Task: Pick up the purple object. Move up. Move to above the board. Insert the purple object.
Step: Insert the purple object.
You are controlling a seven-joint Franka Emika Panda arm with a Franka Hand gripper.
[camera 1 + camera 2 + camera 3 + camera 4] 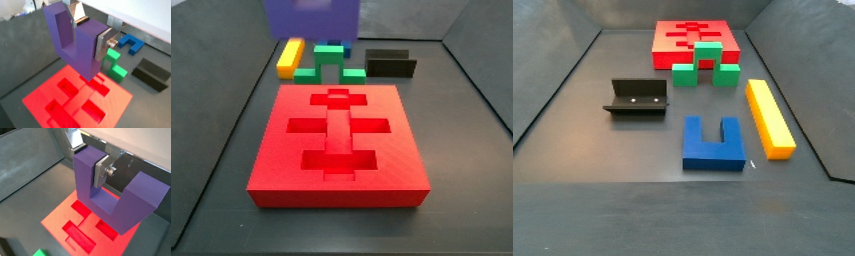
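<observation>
Carrying everything is the dark bench (pixel 458 140), and the biggest thing on it is the red board (pixel 298 160), lying flat with cross-shaped recesses strung along a central channel, all of them unfilled.

The purple object (pixel 80 55) hangs in the air over the board's far end, well clear of the surface. Both wrist views show its thick base pointing down toward the cut-outs and its two prongs pointing up. In a side view only its lower part (pixel 311 15) shows at the frame's edge.

Beyond the board lie a long yellow bar (pixel 767 118), a blue U-shaped block (pixel 714 145), a green stepped block (pixel 707 62) just off the board's far edge, and the fixture (pixel 636 97).

The hand (pixel 92 32) is clamped on one prong of the purple object, a silver finger (pixel 100 172) pressed flat against the prong's outer face.

The block looks like rigid, light plastic with smooth faces, so it should not flex, though it could slip or twist if pushed down off-centre. Holding one prong across its flat sides seems a sound grip. Squaring the base with a recess before lowering looks like the critical part.
</observation>
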